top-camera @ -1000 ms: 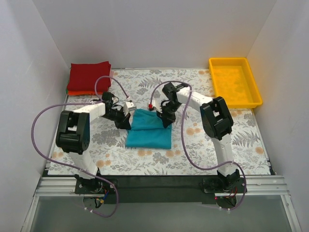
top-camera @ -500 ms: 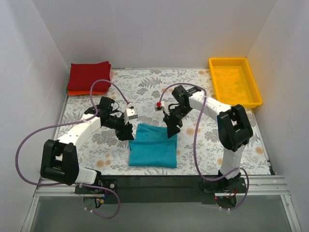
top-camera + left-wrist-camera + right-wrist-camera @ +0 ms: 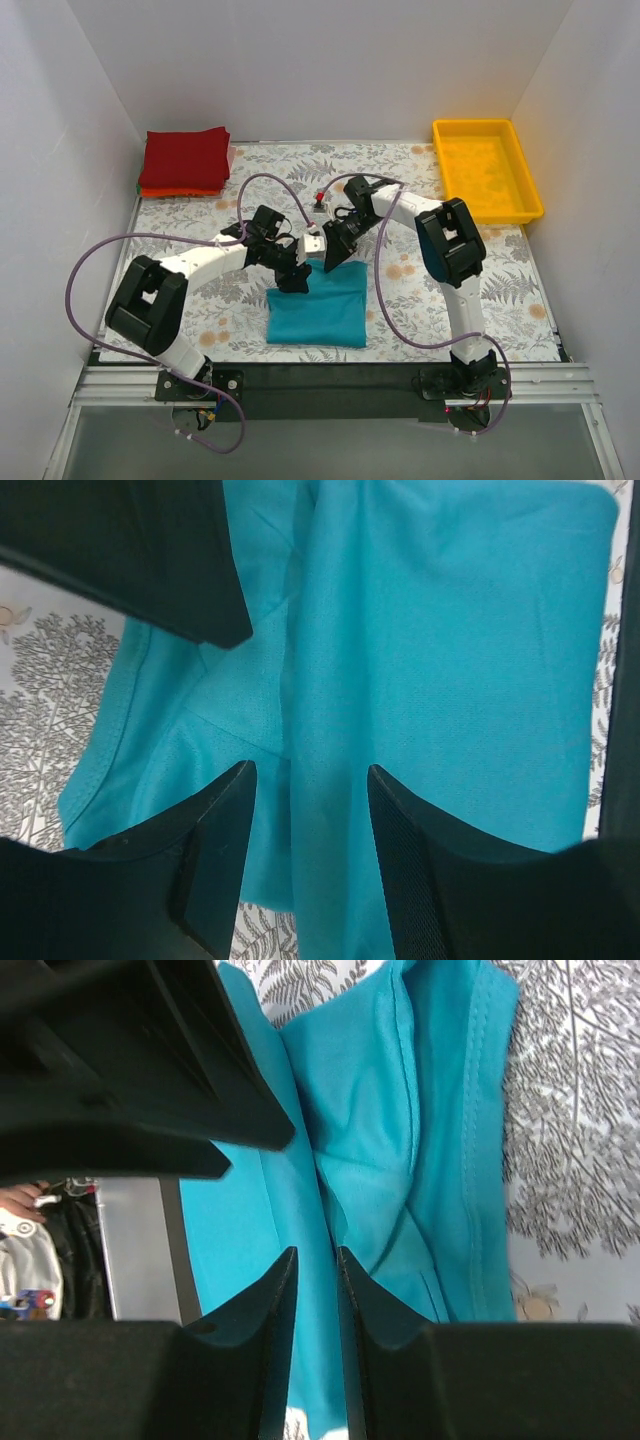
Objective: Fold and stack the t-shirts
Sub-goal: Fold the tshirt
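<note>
Now, teal t-shirt [image 3: 318, 305]: folded on table [image 3: 450, 290], near middle
left gripper [image 3: 310, 770]: open above cloth
right gripper [image 3: 316, 1252]: narrow gap, cannot tell if gripping

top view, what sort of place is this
Probably a robot lab test booth, not a home: plain white walls box in one table, and a left arm and right arm are bolted at its near edge, over a teal shirt.
</note>
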{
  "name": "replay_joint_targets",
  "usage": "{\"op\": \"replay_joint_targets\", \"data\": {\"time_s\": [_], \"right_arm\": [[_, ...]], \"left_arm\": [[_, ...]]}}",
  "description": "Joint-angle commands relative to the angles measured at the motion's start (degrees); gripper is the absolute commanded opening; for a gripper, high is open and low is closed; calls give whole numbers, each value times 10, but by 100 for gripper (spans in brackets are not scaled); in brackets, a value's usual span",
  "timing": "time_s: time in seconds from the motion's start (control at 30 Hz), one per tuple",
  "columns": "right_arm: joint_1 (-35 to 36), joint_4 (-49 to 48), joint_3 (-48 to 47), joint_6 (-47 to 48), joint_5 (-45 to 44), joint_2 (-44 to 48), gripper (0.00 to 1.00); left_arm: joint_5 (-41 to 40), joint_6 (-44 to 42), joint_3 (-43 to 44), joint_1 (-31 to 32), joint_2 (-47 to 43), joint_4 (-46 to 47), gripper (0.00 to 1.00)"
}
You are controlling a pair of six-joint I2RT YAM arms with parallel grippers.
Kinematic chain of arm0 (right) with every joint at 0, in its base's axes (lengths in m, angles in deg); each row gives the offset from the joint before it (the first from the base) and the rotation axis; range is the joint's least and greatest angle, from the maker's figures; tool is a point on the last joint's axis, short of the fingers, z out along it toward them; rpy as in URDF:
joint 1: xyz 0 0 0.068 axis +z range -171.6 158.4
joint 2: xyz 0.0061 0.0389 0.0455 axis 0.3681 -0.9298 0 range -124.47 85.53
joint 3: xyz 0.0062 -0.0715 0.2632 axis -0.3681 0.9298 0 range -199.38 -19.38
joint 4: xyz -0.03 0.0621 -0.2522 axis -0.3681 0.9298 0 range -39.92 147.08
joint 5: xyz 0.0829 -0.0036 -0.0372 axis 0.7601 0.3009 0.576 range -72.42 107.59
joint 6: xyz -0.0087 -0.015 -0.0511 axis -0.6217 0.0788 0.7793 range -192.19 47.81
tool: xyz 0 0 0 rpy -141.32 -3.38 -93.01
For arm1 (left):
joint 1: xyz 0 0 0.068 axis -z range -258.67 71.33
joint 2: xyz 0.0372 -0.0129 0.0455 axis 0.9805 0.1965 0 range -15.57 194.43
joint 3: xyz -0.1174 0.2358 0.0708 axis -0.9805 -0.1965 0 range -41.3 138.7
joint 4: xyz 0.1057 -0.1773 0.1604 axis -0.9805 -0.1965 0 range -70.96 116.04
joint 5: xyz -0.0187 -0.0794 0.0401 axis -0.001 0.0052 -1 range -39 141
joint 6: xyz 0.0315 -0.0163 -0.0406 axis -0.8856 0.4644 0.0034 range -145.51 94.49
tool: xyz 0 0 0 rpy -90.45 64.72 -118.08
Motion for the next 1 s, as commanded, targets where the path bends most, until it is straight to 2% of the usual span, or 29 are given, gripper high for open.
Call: {"op": "replay_joint_targets", "data": {"time_s": [0.0, 0.17, 0.3, 0.5, 0.53, 0.57, 0.6, 0.8, 0.97], "right_arm": [[16, -19, -35, -34, 36, -14, 28], [24, -29, -41, -42, 51, -47, 27], [31, -36, -42, -47, 59, -70, 27], [34, -49, -23, -49, 57, -92, 25], [33, -51, -20, -50, 56, -92, 25], [34, -56, -17, -50, 55, -94, 24], [35, -60, -9, -51, 54, -95, 24], [39, -73, 14, -50, 59, -98, 22], [42, -78, 21, -50, 65, -98, 22]], "left_arm": [[-14, -3, 13, 15, 9, 25, 47], [-13, -3, 2, 29, 26, 31, 45], [-15, -4, -3, 38, 33, 31, 38], [-17, -8, 2, 49, 48, 14, 22], [-16, -10, 5, 51, 48, 10, 18], [-15, -10, 13, 55, 48, 4, 6], [-16, -10, 17, 56, 45, 4, 1], [-27, -2, 59, 71, 9, 13, 0], [-46, -10, 97, 74, 14, 16, 0]]}}
